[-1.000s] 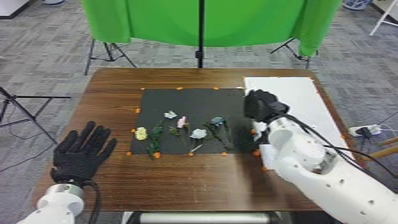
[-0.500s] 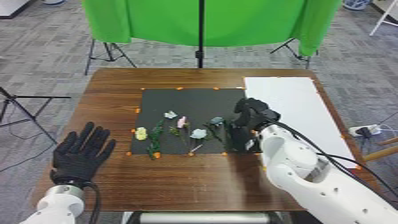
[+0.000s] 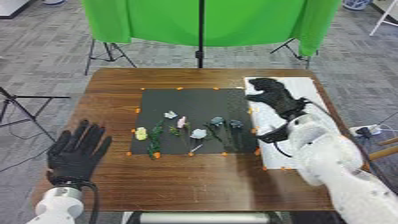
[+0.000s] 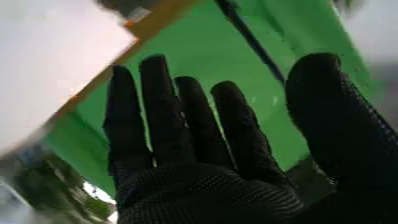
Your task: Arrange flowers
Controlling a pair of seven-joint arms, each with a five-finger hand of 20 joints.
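In the head view my right hand (image 3: 277,99) is over the white board, right of the flowers, fingers extended and holding nothing. In the right wrist view the right hand (image 4: 204,187) shows straight fingers and thumb apart. My left hand (image 3: 75,156) hovers open over the table's left side. On the black mat lie a yellow flower (image 3: 140,133), a white flower (image 3: 171,114), a pink flower (image 3: 181,122), a pale blue-white flower (image 3: 198,133), a blue-grey flower (image 3: 217,121) and, at the mat's right part, a dark bluish flower (image 3: 235,123). Green stems lie among them.
The black mat (image 3: 191,99) has orange marks round its edges. The white board (image 3: 308,107) adjoins it on the right. Beyond the brown table (image 3: 115,87) hang a green cloth (image 3: 160,25) and its stands.
My right hand first moved left over the mat's right edge, then swung right and away over the white board. The dark bluish flower on the mat is now uncovered. The left hand shifted slightly.
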